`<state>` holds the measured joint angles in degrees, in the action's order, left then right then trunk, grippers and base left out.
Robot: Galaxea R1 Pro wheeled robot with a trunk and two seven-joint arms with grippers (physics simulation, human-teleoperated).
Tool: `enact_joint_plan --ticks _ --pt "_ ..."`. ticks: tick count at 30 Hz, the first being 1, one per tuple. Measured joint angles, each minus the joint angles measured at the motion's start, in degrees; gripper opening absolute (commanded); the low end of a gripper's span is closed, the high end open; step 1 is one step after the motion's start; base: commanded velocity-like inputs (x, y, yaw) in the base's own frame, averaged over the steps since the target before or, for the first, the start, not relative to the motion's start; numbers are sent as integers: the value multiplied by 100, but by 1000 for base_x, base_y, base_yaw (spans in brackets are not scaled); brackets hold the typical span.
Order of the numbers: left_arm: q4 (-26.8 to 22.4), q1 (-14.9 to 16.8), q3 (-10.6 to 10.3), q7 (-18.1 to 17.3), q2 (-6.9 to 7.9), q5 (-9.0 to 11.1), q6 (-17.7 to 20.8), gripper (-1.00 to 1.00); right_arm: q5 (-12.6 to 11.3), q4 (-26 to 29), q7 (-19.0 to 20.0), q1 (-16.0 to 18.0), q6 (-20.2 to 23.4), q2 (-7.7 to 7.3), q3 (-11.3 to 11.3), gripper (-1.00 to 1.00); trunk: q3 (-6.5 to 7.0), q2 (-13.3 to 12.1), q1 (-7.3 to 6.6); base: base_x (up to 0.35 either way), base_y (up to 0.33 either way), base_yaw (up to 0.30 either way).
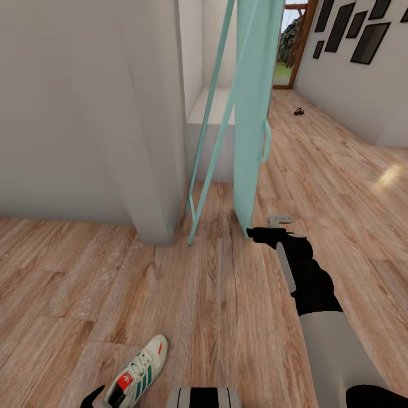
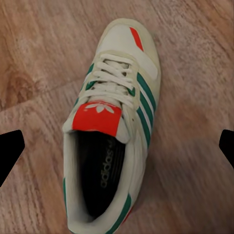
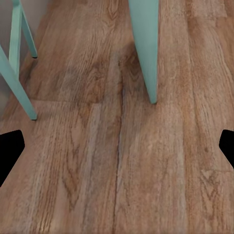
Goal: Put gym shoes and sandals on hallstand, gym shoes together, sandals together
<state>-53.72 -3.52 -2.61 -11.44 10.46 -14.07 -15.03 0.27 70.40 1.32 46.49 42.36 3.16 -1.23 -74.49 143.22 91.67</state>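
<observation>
Low over the gym shoe (image 2: 111,127), left end effector (image 2: 117,146) spread wide.

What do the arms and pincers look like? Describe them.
The right arm has a pale grey forearm shell, then a black wrist section with a light grey strip. Its right pincer is black with a small grey metal bracket. The left pincer shows black fingertips.

Gym shoe (image 1: 137,373) on floor (image 1: 226,306), before turquoise frame (image 1: 249,113).

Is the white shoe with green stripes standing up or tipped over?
Standing up: the cream-white lace-up sneaker rests on its sole, its opening and laces facing up, on the wood-plank floor.
</observation>
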Motion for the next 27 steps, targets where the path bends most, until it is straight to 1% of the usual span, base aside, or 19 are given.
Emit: enact_joint_plan --ticks 3,14,21,27 --pt "1 0 0 -1 0 0 0 100 0 0 0 0 0 0 0 100 -66 5 9 0 0 0" --pt "-12 8 51 1 9 1 0 100 0 4 0 0 9 0 0 100 -67 6 8 0 0 0" --pt "-6 9 64 2 243 14 0 100 0 9 0 0 23 0 0 100 -67 6 8 0 0 0" --pt "62 16 75 1 351 25 0 100 0 16 0 0 34 0 0 100 -77 6 8 0 0 0"
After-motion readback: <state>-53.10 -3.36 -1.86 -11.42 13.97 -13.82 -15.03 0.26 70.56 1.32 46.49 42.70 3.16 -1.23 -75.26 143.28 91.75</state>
